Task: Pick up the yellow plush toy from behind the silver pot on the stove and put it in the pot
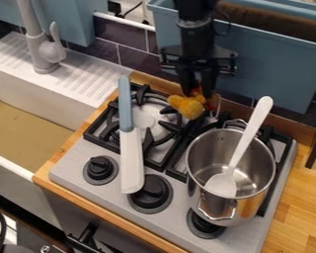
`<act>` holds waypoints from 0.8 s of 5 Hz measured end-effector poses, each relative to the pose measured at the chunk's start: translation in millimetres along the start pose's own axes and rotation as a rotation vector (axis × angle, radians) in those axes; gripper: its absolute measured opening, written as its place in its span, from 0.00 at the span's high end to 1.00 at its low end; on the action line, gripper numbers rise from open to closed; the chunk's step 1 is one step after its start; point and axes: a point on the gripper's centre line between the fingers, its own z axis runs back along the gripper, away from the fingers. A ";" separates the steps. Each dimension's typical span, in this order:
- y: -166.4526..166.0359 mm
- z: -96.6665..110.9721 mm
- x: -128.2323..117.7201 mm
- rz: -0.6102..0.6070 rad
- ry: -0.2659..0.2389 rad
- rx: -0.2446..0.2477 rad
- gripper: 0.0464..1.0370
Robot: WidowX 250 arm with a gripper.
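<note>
Here, spoon [242, 151] in pot [255, 170] (toy [189, 106] held)

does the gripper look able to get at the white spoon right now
Probably yes: the spoon sticks up out of the pot with nothing over it, though the yellow toy at the gripper may get in the way.

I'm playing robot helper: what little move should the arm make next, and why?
Maybe a tiny lift: the gripper is right at the yellow-orange thing over the stove, and it's held. Rising slightly might keep it clear of the stove.
</note>
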 end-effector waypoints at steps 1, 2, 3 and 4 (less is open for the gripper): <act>10.0 28.3 0.3 -0.029 -0.036 0.001 0.72; 6.4 45.0 -17.3 -0.064 -0.012 -0.019 0.72; -2.8 60.6 -39.9 -0.127 -0.019 -0.027 0.72; -19.0 61.4 -58.9 -0.189 0.015 -0.032 0.72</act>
